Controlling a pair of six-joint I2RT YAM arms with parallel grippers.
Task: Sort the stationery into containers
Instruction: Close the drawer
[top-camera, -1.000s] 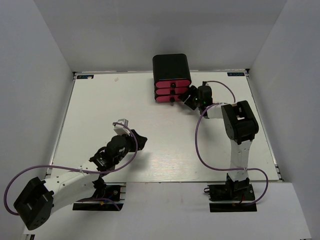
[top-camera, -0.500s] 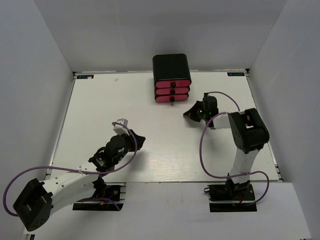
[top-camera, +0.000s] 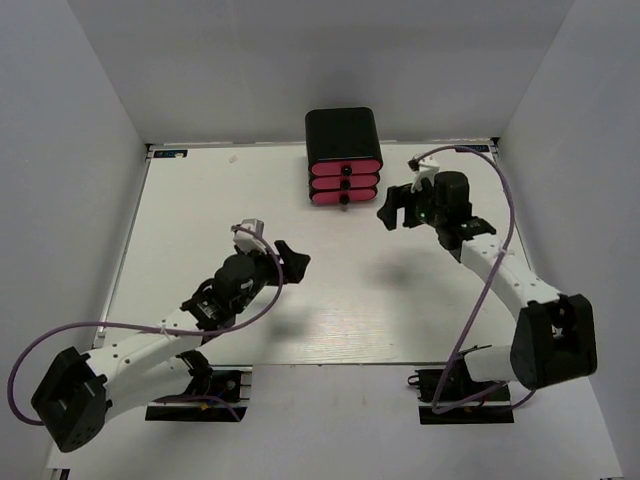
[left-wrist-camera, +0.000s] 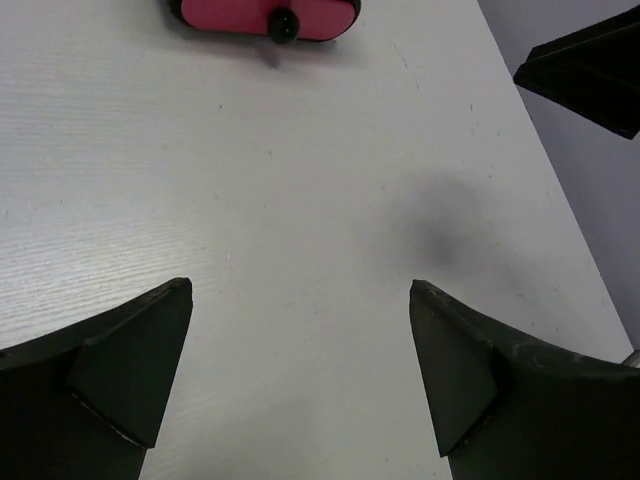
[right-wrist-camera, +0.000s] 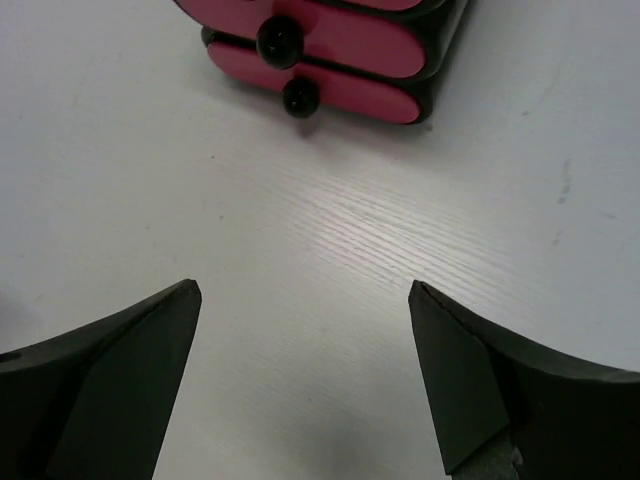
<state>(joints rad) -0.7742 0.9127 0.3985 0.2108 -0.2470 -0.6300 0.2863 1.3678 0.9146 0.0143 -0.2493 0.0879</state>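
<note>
The containers are three pink drawers (top-camera: 344, 180) with black knobs, stacked in a black cabinet (top-camera: 340, 134) at the back of the table, all pushed in. No stationery shows in any view. My right gripper (top-camera: 395, 208) hovers open just right of the drawers; in its wrist view the gripper (right-wrist-camera: 303, 290) has only bare table between its fingers, with the drawers (right-wrist-camera: 350, 40) ahead. My left gripper (top-camera: 290, 257) is open over the middle of the table; its wrist view shows the gripper (left-wrist-camera: 300, 290) empty and the lowest drawer (left-wrist-camera: 230, 12) far ahead.
The white table (top-camera: 200, 220) is walled by grey panels on the left, back and right. A purple cable (top-camera: 500, 230) loops along the right arm. One finger of the right gripper (left-wrist-camera: 590, 70) shows at the top right of the left wrist view.
The right gripper backed away from the drawer fronts, then rose as its arm stretched out and swung right. The left gripper shifted a little up and right. Both now stand wide open.
</note>
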